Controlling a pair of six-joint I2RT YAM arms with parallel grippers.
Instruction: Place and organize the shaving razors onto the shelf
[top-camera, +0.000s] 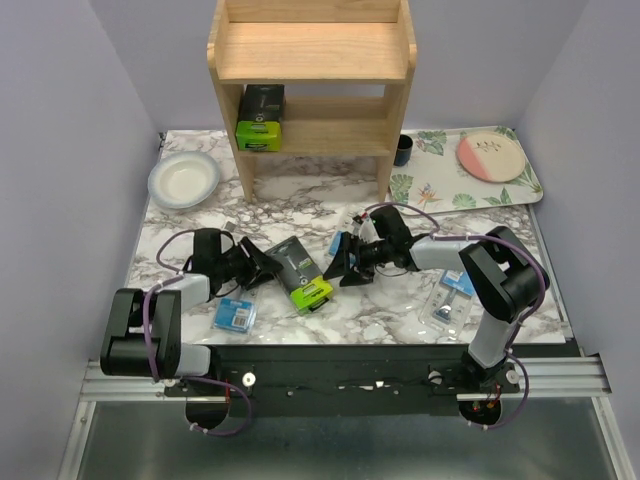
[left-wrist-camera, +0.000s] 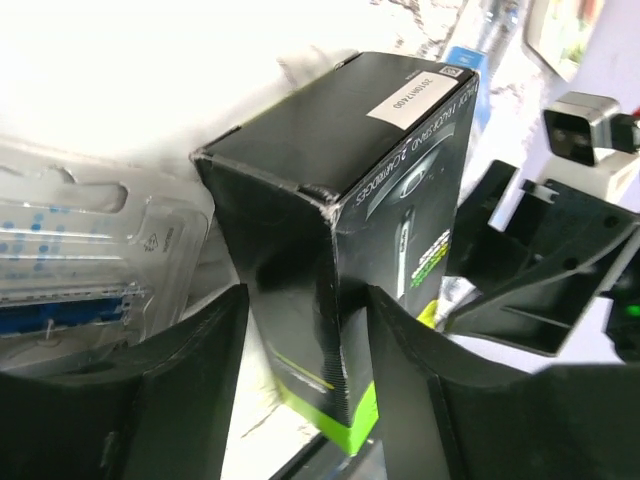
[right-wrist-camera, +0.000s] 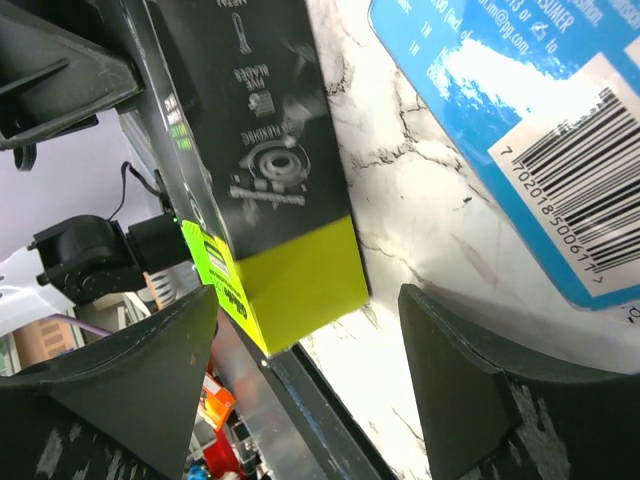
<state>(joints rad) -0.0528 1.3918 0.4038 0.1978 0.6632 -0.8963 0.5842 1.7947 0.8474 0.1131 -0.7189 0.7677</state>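
A black box (top-camera: 300, 272) lies on the marble table (top-camera: 400, 312) before the shelf (top-camera: 312, 52). The left gripper (top-camera: 258, 266) sits astride its dark end, clamped or not I cannot tell, and the right gripper (top-camera: 340, 262) gapes at its lime end. Pick-up seems in hand; next comes a firm clamp and a lift shelfward, between lavender walls (top-camera: 60, 120).

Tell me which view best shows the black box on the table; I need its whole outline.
Top external: the whole black box lies diagonally on the marble. Left wrist crops it close up; right wrist shows only its lime-green end and part of its black side.
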